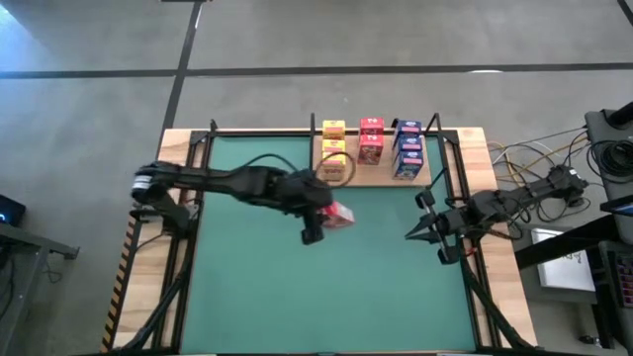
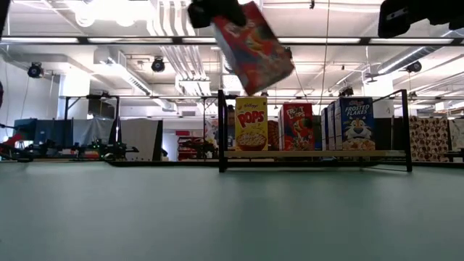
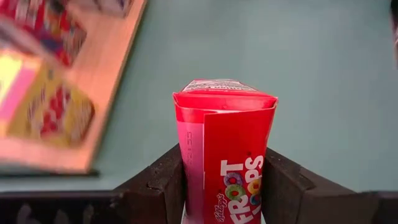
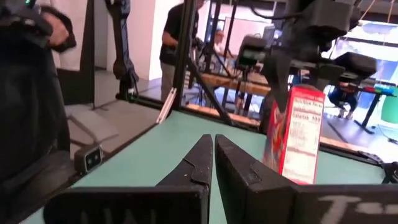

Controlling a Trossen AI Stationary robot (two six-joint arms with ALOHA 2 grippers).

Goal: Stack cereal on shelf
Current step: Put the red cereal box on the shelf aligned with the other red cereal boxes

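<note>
Above the green table (image 1: 326, 297), just in front of the shelf (image 1: 381, 178), the left end effector (image 1: 331, 214) carries a red cereal box (image 1: 341, 215), its two dark fingers (image 3: 163, 186) pressed against the box's broad faces. The low view shows the box (image 2: 252, 47) lifted clear of the table and tilted, higher than the boxes already placed. On the wooden shelf stand the yellow boxes (image 1: 334, 148), two red boxes (image 1: 371, 140) and the blue boxes (image 1: 407, 148), ranged in three short columns by colour. The right end effector (image 1: 423, 232) waits over the table's right side with its fingers shut together and nothing between them, well apart from the shelf.

The step in hand appears to be carrying the last red box to its place with the other red ones. To do it well, the box should first be brought upright, since it hangs at a slant; set down tilted, it would likely tip. The approach is best made from above and from the front, down into the gap in the red column, keeping clear of the yellow and blue neighbours on either side and of the thin black posts (image 2: 221, 130) at the corners. The fingers should open only once the box's base rests flat on what is beneath it, and the arm then withdraw straight upward.
</note>
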